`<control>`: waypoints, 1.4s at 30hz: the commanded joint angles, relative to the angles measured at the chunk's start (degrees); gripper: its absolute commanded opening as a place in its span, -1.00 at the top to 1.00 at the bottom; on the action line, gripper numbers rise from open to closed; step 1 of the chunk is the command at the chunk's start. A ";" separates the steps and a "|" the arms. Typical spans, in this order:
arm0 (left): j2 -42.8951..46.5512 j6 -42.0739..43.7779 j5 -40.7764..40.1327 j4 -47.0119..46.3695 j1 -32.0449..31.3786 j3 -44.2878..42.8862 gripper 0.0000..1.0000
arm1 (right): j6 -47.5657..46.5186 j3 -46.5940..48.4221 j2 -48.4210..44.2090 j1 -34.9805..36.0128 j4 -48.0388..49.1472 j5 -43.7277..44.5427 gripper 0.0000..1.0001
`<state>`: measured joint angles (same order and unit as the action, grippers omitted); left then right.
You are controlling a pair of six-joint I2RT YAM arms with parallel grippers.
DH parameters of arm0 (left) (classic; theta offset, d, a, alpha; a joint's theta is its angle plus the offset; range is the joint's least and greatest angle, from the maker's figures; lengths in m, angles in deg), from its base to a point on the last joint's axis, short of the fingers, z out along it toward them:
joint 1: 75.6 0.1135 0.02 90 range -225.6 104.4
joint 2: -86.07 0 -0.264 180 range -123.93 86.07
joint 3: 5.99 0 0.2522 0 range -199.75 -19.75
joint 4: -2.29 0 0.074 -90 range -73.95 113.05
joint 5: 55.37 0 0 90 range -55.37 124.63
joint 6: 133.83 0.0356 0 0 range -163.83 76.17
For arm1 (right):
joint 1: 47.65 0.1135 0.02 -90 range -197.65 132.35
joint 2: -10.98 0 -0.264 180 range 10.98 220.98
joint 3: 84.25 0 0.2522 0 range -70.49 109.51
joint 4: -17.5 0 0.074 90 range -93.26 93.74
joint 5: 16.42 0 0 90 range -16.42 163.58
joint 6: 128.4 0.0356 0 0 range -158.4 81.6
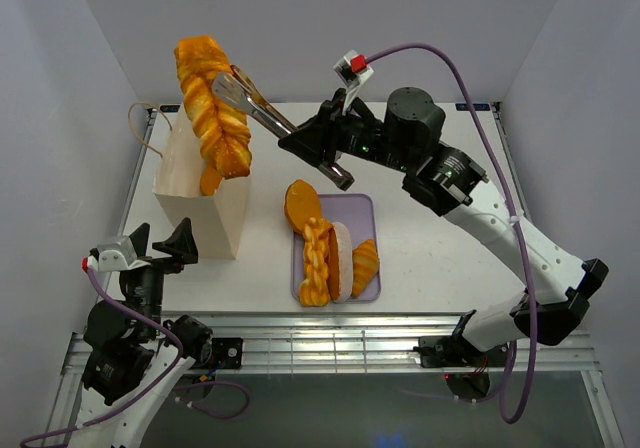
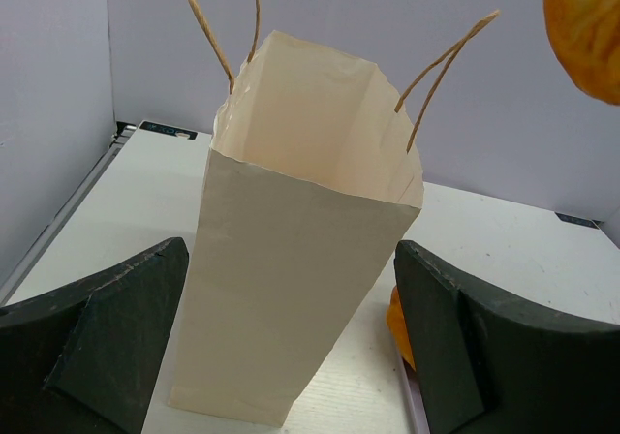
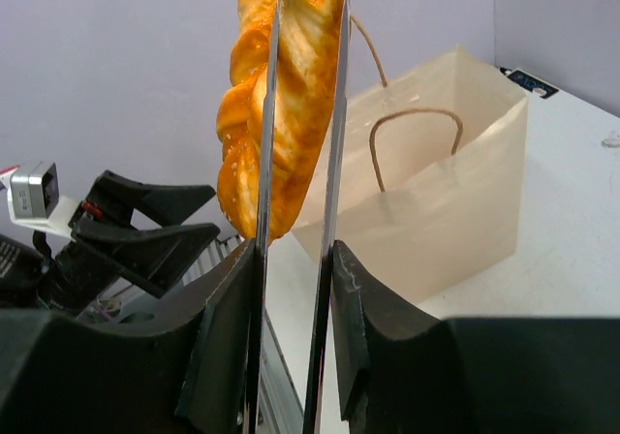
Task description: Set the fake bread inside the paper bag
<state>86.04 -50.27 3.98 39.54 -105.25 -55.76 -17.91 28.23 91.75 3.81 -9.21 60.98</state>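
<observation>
Right gripper (image 3: 295,260) fills my wrist cam, clamped on the handles of the metal tongs (image 3: 334,163) and squeezing them together. The tong blades pinch a braided loaf (image 3: 291,85) around its middle. It hangs nearly vertical, well off the table (image 1: 440,248).

Outward: paper bag (image 1: 205,203) stands upright at the left, mouth open. From the top cam the loaf's lower end overlaps the bag mouth, but it's above the rim. Can't tell if it's centred over the opening.

Left gripper (image 1: 163,236) is spread wide, holding nothing, at the bag's near side, apparently not touching.

On the lilac tray (image 1: 365,208) mid-table: second braided loaf (image 1: 316,258), pale bun (image 1: 341,258), small ridged pastry (image 1: 365,266). An oval loaf (image 1: 302,206) overhangs the far edge.
</observation>
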 commanded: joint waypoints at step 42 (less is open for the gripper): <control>4.16 0.64 1.39 -0.55 -0.41 0.59 -0.96 | 3.24 -3.96 16.88 2.33 26.57 3.11 0.08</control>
<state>86.06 -50.25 4.26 39.54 -105.38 -55.71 -14.32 24.95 111.49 5.78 10.33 62.91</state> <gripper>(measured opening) 0.979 0.466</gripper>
